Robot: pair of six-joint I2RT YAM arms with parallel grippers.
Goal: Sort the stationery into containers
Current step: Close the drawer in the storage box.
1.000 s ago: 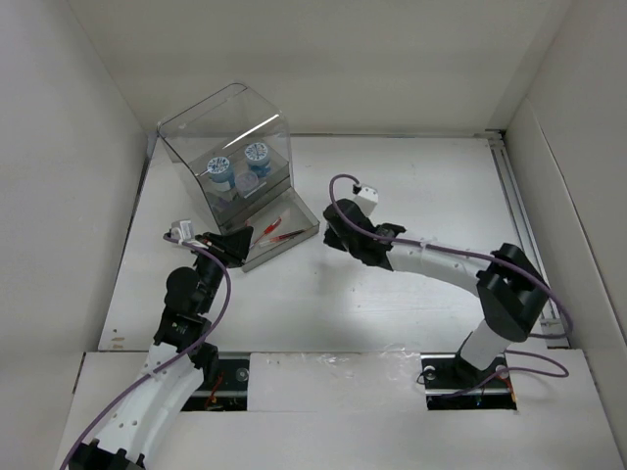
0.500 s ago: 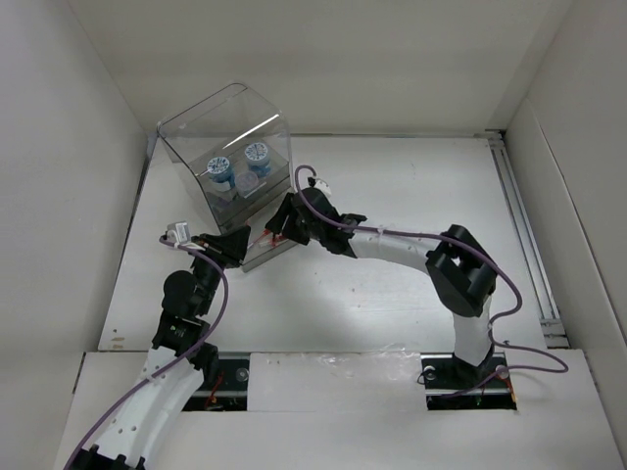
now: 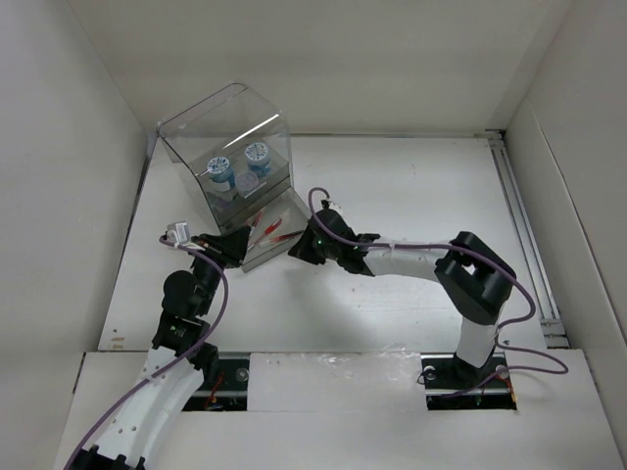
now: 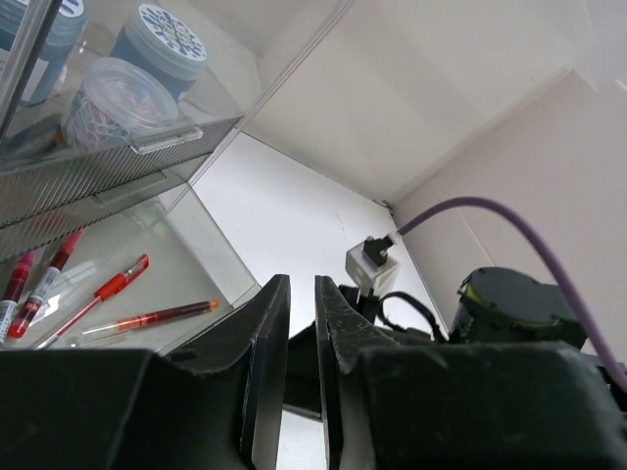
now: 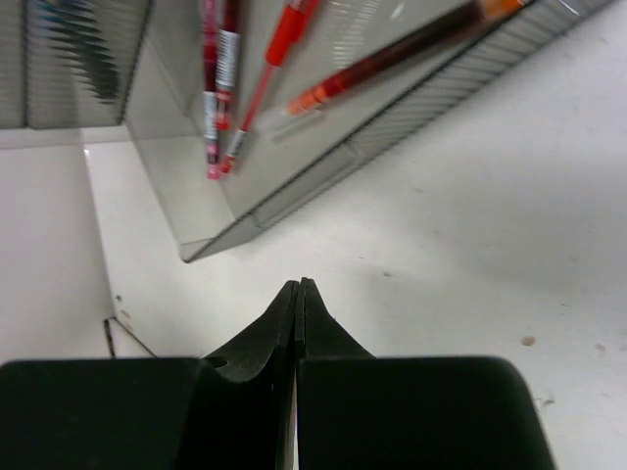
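Top external shows the four red pens [image 3: 269, 230] lying in the shallow drawer [image 3: 302, 211], which stands drawn out from the base of the clear box [image 3: 211, 122]. The round tubs [image 3: 223, 171] sit inside the box under its curved lid. In the right wrist view the pens [image 5: 211, 88] lie loosely fanned on the drawer floor, a fit place since the tray is long and low. No markers can be made out.

The left pincer [image 3: 235, 245] is at the drawer's near left corner. Its fingers [image 4: 265, 362] are closed to a thin slit. Whether the clear wall is pinched between them cannot be told; if it is, the likely reason is to keep the drawer steady.

The right pincer [image 5: 297, 286] has its jaws pressed fully together and carries nothing. It hangs low over the bare counter [image 5: 470, 245], just in front of the drawer's ribbed front wall. With the pens all in the drawer, closed tips there look suited to nudging it home, so the sorting seems close to done.
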